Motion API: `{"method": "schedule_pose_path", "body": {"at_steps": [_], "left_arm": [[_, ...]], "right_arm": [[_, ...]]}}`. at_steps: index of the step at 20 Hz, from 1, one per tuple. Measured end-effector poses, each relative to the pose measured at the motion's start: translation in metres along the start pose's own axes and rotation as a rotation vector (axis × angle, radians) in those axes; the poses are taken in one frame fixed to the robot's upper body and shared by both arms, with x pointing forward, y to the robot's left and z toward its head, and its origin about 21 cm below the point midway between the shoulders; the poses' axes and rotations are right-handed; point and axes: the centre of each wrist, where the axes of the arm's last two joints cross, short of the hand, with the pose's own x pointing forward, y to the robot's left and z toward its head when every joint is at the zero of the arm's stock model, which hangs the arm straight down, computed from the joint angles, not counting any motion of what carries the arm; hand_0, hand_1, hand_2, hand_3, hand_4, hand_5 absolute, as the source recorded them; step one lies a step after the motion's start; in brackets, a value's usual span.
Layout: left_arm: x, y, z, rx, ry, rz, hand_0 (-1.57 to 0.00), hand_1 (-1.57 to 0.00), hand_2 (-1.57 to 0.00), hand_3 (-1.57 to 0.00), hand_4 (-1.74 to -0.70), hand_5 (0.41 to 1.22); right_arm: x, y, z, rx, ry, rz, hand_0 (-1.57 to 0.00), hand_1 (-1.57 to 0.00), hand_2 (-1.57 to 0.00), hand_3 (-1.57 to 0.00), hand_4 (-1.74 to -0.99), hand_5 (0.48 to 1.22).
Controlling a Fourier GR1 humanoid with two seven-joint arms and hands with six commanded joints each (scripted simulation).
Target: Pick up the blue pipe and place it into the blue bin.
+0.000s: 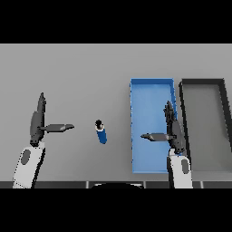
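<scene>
A blue pipe lies on the grey desk, between the robot's two hands and untouched by either. The right hand hovers over the blue bin, fingers straight and thumb spread toward the pipe, holding nothing; the pipe sits well off to its thumb side, just outside the bin's left wall. The left hand is likewise spread and empty, its thumb pointing at the pipe from the other side.

The risk from here: the pipe is small and round, and a sideways brush from straight fingers would likely roll it away. A dark bin stands just beyond the right hand's outer side, a possible wrong target.

The pipe is a short blue cylinder with a black cap at its far end, lying slightly tilted.
</scene>
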Motion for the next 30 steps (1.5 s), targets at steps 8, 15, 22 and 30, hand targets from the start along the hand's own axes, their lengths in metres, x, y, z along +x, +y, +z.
{"method": "schedule_pose_path", "body": {"at_steps": [8,15,22,30], "left_arm": [[-0.008,0.028,0.015,-0.202,-0.077,-0.115,0.00,0.00,0.00,0.00,-1.01,0.588],[-0.008,0.039,0.023,-0.355,-0.089,-0.141,0.00,0.00,0.00,0.00,-1.02,0.594],[0.004,0.020,0.033,-0.619,-0.059,-0.175,0.00,0.00,0.00,0.00,-1.05,0.513],[0.004,-0.034,0.049,-0.801,-0.042,-0.179,0.00,0.00,0.00,0.00,-1.11,0.447]], "right_arm": [[0.006,-0.008,0.017,0.091,-0.100,0.160,0.00,0.00,0.00,0.00,-1.230,0.601],[0.014,-0.013,0.026,0.135,-0.076,0.243,0.00,0.00,0.00,0.00,-1.218,0.589],[0.015,-0.011,0.024,0.158,-0.120,0.248,0.00,0.00,0.00,0.00,-1.229,0.606],[0.012,-0.011,0.026,0.158,-0.124,0.239,0.00,0.00,0.00,0.00,-1.263,0.617]]}}
